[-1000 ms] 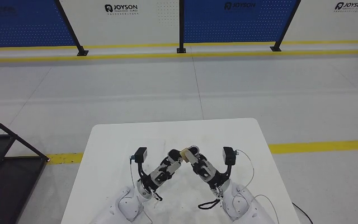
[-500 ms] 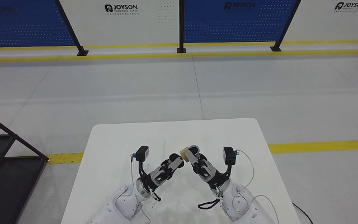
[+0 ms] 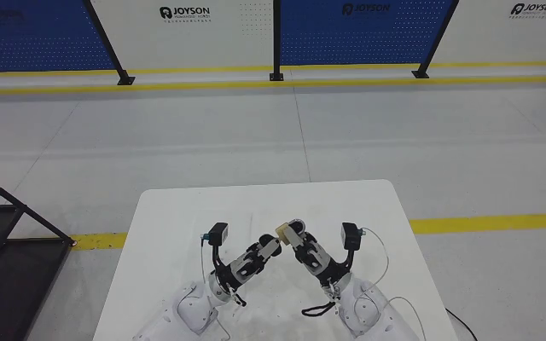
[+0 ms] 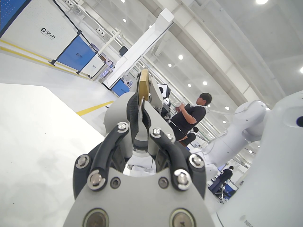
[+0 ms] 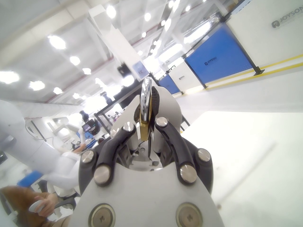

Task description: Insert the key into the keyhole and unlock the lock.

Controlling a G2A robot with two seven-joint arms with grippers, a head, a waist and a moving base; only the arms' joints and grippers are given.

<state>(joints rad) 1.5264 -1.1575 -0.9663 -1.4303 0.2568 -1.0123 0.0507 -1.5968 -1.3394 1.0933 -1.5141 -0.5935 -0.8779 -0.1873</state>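
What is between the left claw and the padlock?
The key, pinched in the left claw and reaching the brass padlock held by the right claw; the left wrist view shows it.

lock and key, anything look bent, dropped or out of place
Nothing stands out. The right gripper is shut on the lock, the left gripper on the key, and both are held close together above the table; nothing looks dropped or bent.

Both arms angle inward and upward, tool tips meeting at centre. Left tool is closed on the key; right tool is closed on the lock.
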